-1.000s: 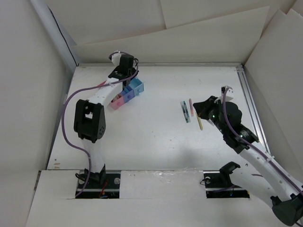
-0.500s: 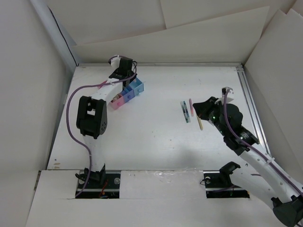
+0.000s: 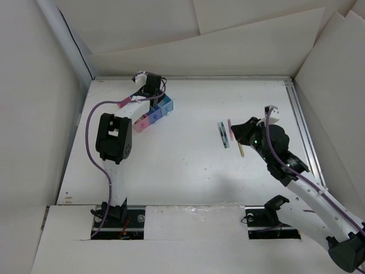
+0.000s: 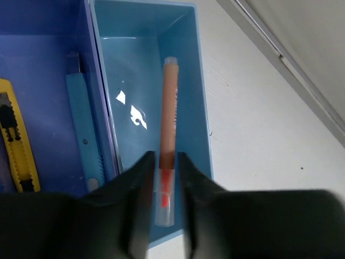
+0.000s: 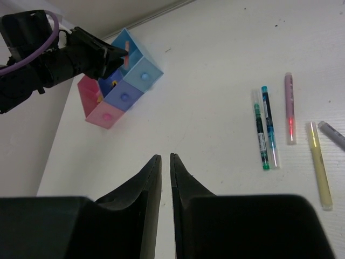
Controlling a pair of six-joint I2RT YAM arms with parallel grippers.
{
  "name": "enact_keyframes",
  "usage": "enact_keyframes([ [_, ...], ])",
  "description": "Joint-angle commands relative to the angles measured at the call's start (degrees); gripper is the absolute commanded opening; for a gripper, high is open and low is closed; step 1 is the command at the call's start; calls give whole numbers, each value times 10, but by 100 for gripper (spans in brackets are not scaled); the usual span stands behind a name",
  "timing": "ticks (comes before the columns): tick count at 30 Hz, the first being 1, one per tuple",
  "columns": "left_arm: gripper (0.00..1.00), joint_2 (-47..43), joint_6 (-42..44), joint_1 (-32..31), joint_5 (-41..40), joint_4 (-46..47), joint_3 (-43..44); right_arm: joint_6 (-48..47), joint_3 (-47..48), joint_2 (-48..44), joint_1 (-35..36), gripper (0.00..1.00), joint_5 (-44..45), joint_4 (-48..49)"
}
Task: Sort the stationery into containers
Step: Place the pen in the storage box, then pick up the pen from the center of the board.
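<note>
The joined bins stand at the back left: pink (image 3: 140, 124), dark blue (image 3: 153, 114), light blue (image 3: 165, 105). My left gripper (image 3: 149, 87) hangs over the light blue bin (image 4: 183, 54). In the left wrist view it (image 4: 164, 162) is slightly open at the near end of an orange pen (image 4: 170, 108) that lies inside that bin. My right gripper (image 5: 165, 159) is shut and empty, above bare table. In the right wrist view loose pens lie to its right: teal (image 5: 259, 135), blue (image 5: 268, 129), pink (image 5: 290, 108), cream-yellow (image 5: 319, 164).
The dark blue bin (image 4: 43, 54) holds a yellow utility knife (image 4: 16, 145) and a teal stick (image 4: 83, 135). A grey pen end (image 5: 334, 135) shows at the right edge. White walls surround the table, and a metal rail (image 3: 302, 131) runs along its right side.
My left arm's elbow has swung a little to the right and the gripper has shifted slightly over the bins. The right arm has hardly moved.
</note>
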Motion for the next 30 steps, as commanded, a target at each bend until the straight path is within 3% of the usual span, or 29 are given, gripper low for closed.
enact_keyframes([
  [1, 26, -13, 3, 3, -19, 16, 15, -1, -2, 2, 5, 18, 6, 41],
  [4, 45, -33, 9, 3, -24, 28, -7, -1, -7, 7, 5, 18, 6, 47],
  [9, 48, -108, 38, -4, -52, 91, -70, -1, -7, 13, 5, 18, 6, 47],
  [13, 35, -193, 89, -52, -94, 145, -135, 4, -12, 13, 5, 18, 20, 52],
  [15, 21, -219, 106, -106, -107, 150, -158, 9, -12, 13, 11, 12, 36, 52],
  [17, 12, -219, 106, -168, -107, 157, -179, 9, -18, 7, 11, 0, 49, 52],
  [18, 10, -213, 106, -192, -118, 157, -184, 15, -23, 6, 11, 0, 66, 52],
  [23, 10, -160, 101, -301, -117, 157, -195, 15, -28, -9, 11, 0, 86, 52],
  [26, 15, -94, 81, -328, -85, 115, -146, 20, -28, -9, 11, 5, 106, 47],
  [30, 20, -41, 69, -348, -68, 121, -126, 20, -28, -15, 11, 20, 111, 42],
])
